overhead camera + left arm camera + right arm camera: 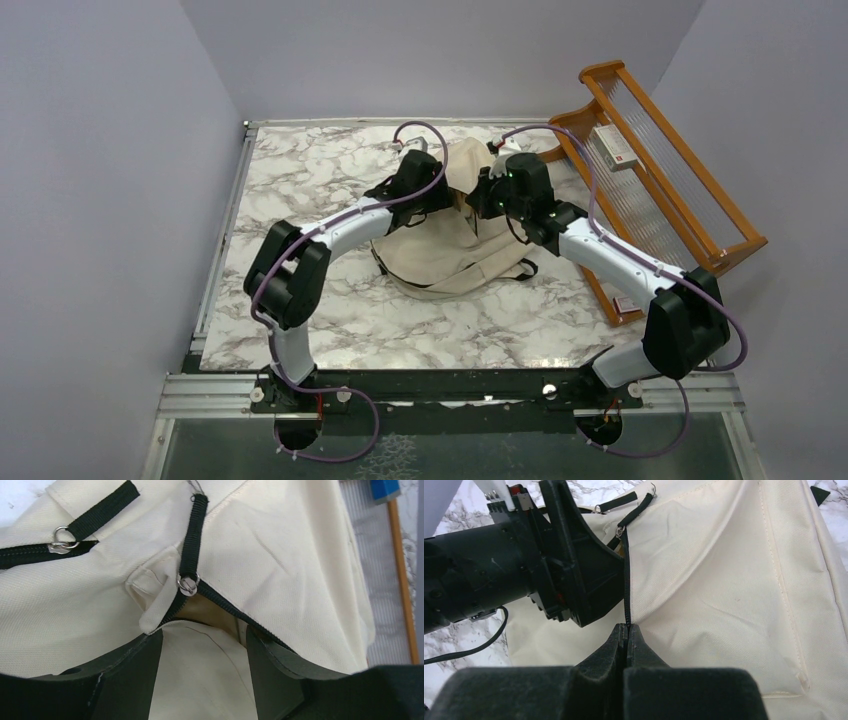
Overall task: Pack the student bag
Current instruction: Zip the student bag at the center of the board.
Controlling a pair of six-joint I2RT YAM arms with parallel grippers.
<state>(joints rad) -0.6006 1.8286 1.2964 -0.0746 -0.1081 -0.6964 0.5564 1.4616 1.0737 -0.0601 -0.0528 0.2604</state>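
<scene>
**Student bag (450,250), packing at an early stage: main zip only partly open, nothing seen inside.**

Left to right:
- Marble table (330,310).
- Left gripper (203,632), jaws apart, astride a cream fold just below the zip pull (188,585), where a small gap shows the lining.
- The bag itself, lying slumped at the far middle of the table between the two arms.
- Right gripper (626,630), jaws pressed together on the black zip seam, apparently holding the cloth taut.
- Wooden rack (700,200) at the far right, with a boxed item (612,148) resting on it, well apart from the bag.

Judged left to do: widen the opening, load the items, close the zip.
</scene>
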